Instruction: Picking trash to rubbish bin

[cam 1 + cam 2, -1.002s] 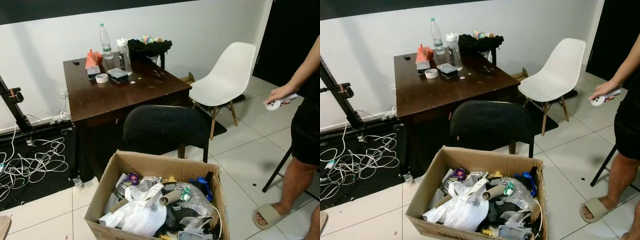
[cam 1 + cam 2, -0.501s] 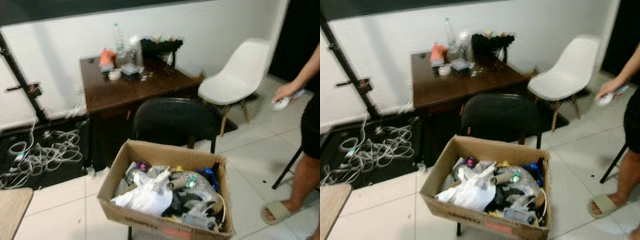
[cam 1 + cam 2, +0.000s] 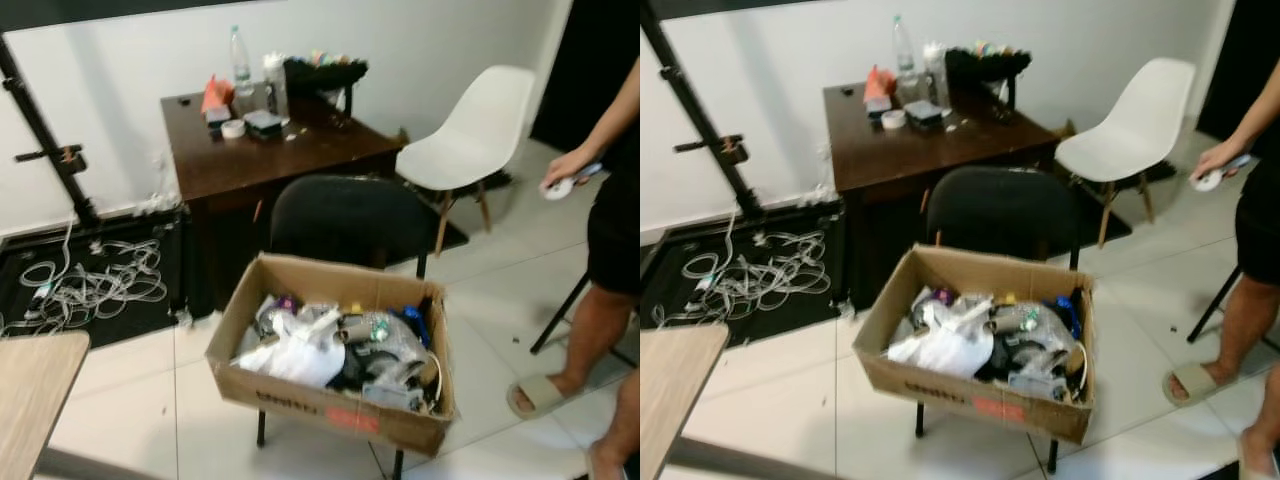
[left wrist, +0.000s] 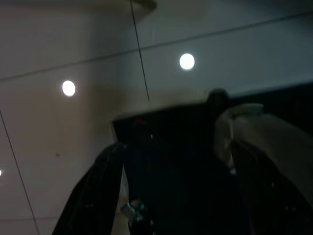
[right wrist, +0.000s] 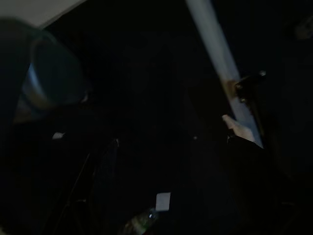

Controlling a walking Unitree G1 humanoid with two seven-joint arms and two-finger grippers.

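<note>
Left eye view: I have the cardboard box (image 3: pixel 330 405) low in the middle of the frame, resting on a black chair (image 3: pixel 345 225), and it serves as the rubbish bin.
Trash in the bin: a white plastic bag (image 3: pixel 300 352), clear crumpled plastic (image 3: pixel 385 345), something blue (image 3: pixel 412 322) and other scraps already pile up to the rim.
Trash left out: on the brown bench (image 3: pixel 270 155) at upper middle I see a clear bottle (image 3: pixel 240 60), a tape roll (image 3: pixel 233 128), an orange packet (image 3: pixel 214 95) and dark clutter; I judge some of it may yet need binning.
Left claw: its wrist view is dim, showing tiled floor and dark shapes; I cannot tell whether it is released or clenched.
Right claw: its wrist view is almost black; I cannot tell its state either.
Bystander: a person at the right edge holds a white controller (image 3: pixel 560 187) in a hand (image 3: pixel 565 172).
Progress: much is collected; I judge no pick is under way now.
</note>
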